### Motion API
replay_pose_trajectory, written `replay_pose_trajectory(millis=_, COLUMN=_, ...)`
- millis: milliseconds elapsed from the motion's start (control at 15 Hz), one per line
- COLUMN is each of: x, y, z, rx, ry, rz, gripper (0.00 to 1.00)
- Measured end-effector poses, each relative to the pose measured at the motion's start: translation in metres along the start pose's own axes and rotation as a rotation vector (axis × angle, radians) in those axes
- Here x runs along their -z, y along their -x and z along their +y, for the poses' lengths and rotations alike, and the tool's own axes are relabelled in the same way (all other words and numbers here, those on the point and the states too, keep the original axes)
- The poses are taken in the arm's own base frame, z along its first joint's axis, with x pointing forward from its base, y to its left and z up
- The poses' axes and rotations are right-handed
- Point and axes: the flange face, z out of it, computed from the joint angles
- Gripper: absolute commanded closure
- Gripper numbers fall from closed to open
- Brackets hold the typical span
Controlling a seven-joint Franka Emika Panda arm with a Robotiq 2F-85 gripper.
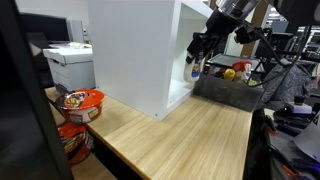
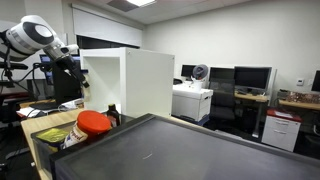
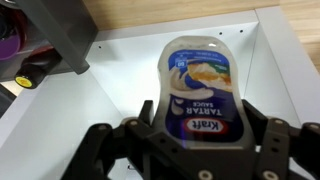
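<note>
The gripper (image 3: 200, 128) is mostly open, gripping the sauce bottle (image 3: 198, 75). The bottle hangs in the open side of the white box (image 1: 130, 50). It looks picked up but not set down yet, though the far views are too small to be sure. The box stands on a wood table (image 1: 190, 140), with a red bowl (image 1: 82, 100) near the edge. Desks and screens (image 2: 250, 78) fill the room behind.

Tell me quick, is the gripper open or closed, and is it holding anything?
Gripper: mostly open, holding the Kraft tartar sauce bottle between its fingers.
</note>
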Motion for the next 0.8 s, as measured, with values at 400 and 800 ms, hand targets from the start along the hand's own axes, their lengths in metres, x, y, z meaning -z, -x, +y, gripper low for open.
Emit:
replay_pose_trajectory(millis=400, x=-0.009, y=0.0, z=0.0, rx=0.027, ry=-0.005, rz=0.008, gripper=0.42)
replay_pose_trajectory(millis=800, x=-0.016, y=-0.001, z=-0.002, rx=0.046, ry=-0.023, rz=0.023, gripper=0.42)
